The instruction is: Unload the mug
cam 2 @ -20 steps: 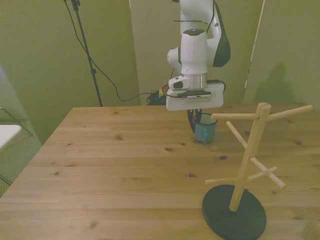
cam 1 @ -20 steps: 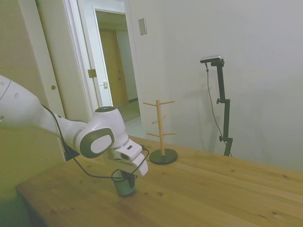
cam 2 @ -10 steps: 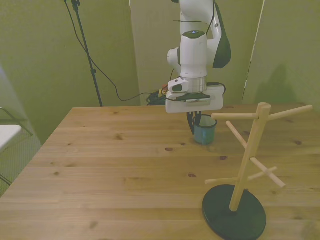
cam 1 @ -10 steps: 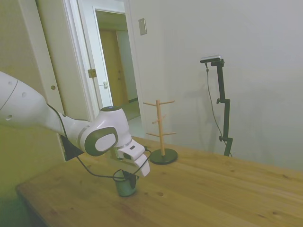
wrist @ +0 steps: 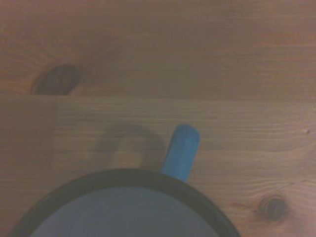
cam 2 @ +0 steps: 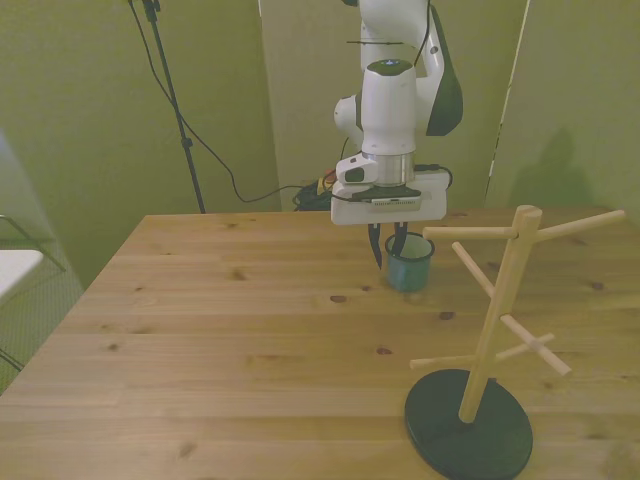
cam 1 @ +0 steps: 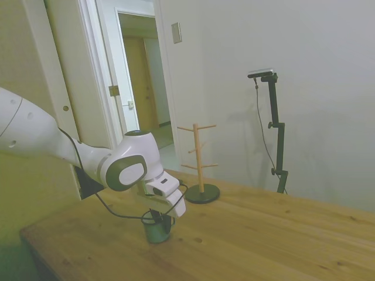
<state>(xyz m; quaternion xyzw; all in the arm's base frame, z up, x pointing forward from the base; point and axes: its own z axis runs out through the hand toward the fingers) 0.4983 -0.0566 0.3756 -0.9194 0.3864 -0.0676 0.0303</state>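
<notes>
Teal enamel mug (cam 2: 409, 267) stands on the counter (cam 2: 250, 340), at ten o'clock from the wooden mug tree (cam 2: 490, 330); the tool (cam 2: 386, 245) is still low, fingers apparently parted, releasing it.

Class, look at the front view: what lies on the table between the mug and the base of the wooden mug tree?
Nothing but bare table. The front view shows only wood grain and knots between the mug and the mug tree's base.
</notes>
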